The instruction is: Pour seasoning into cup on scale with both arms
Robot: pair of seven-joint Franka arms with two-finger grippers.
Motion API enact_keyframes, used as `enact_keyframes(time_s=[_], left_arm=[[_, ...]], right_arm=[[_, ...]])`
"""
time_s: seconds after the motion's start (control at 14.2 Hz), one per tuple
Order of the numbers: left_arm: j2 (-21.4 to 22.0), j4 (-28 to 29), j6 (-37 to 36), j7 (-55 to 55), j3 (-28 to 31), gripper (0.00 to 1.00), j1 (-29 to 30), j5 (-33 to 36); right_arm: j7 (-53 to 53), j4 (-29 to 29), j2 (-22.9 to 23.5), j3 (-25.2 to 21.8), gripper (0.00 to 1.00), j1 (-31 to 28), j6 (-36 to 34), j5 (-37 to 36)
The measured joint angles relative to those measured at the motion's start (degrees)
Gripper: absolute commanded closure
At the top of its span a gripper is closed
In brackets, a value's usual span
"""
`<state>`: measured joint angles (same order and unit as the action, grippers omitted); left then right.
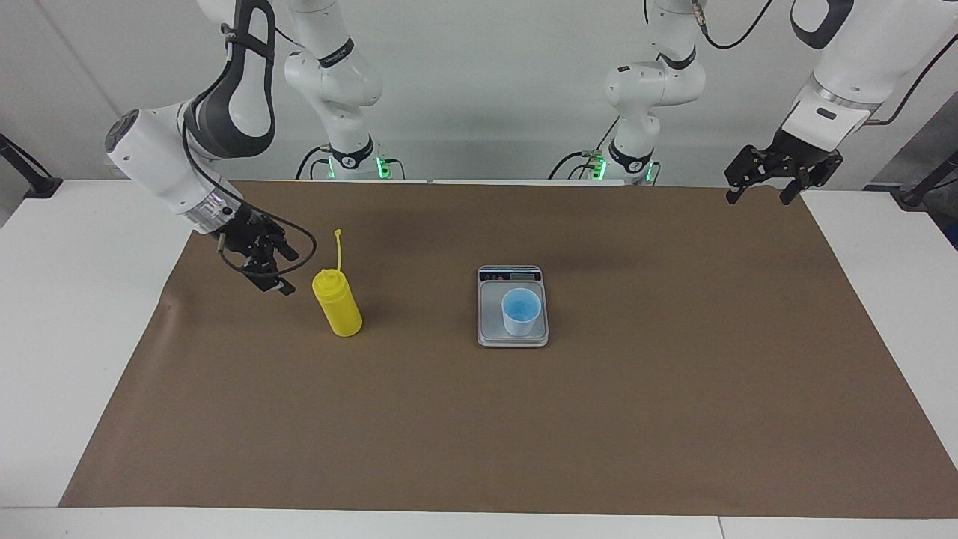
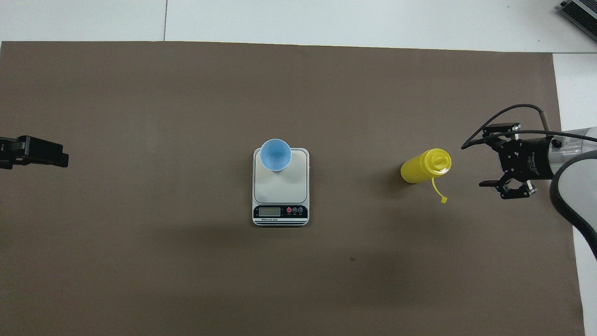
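Note:
The yellow seasoning bottle (image 1: 338, 303) stands upright on the brown mat toward the right arm's end of the table, its tether strap sticking up; it also shows in the overhead view (image 2: 422, 166). My right gripper (image 1: 287, 271) is open and empty, raised beside the bottle and a short gap from it, jaws facing it; the overhead view shows it too (image 2: 489, 156). The light blue cup (image 1: 521, 311) (image 2: 275, 155) stands upright on the silver scale (image 1: 490, 323) (image 2: 280, 186) at mid-table. My left gripper (image 1: 757, 198) is open and empty, raised over the mat's edge at the left arm's end, where the arm waits (image 2: 56, 158).
A brown mat (image 1: 599, 419) covers most of the white table (image 1: 75, 314). The scale's display strip (image 2: 280, 211) faces the robots. The arm bases stand along the robots' edge of the table.

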<state>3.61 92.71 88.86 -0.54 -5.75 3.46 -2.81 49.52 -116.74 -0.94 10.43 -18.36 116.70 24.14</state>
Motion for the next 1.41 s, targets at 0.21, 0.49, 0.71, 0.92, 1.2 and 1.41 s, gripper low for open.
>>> enact_keyframes(time_s=[0.21, 0.49, 0.71, 0.92, 1.2, 1.41], left_arm=[[0.00, 0.00, 0.00, 0.00, 0.00, 0.00, 0.00, 0.00], [0.00, 0.00, 0.00, 0.00, 0.00, 0.00, 0.00, 0.00], [0.00, 0.00, 0.00, 0.00, 0.00, 0.00, 0.00, 0.00], [0.00, 0.00, 0.00, 0.00, 0.00, 0.00, 0.00, 0.00], [0.00, 0.00, 0.00, 0.00, 0.00, 0.00, 0.00, 0.00], [0.00, 0.00, 0.00, 0.00, 0.00, 0.00, 0.00, 0.00]], right_arm=[[-6.01, -0.03, -1.96, 0.36, 0.00, 0.24, -3.04, -1.26], [-17.76, -0.04, -4.43, 0.44, 0.00, 0.58, -8.13, -4.03], [-22.28, 0.06, -7.05, 0.44, 0.00, 0.78, -10.69, -9.61], [-26.94, 2.55, -8.50, 0.52, 0.00, 0.93, -14.86, -13.01], [-28.65, 11.10, -6.17, 0.63, 0.00, 3.77, -20.27, -19.13], [-28.65, 17.45, -3.18, 0.77, 0.00, 7.78, -22.53, -23.39]])
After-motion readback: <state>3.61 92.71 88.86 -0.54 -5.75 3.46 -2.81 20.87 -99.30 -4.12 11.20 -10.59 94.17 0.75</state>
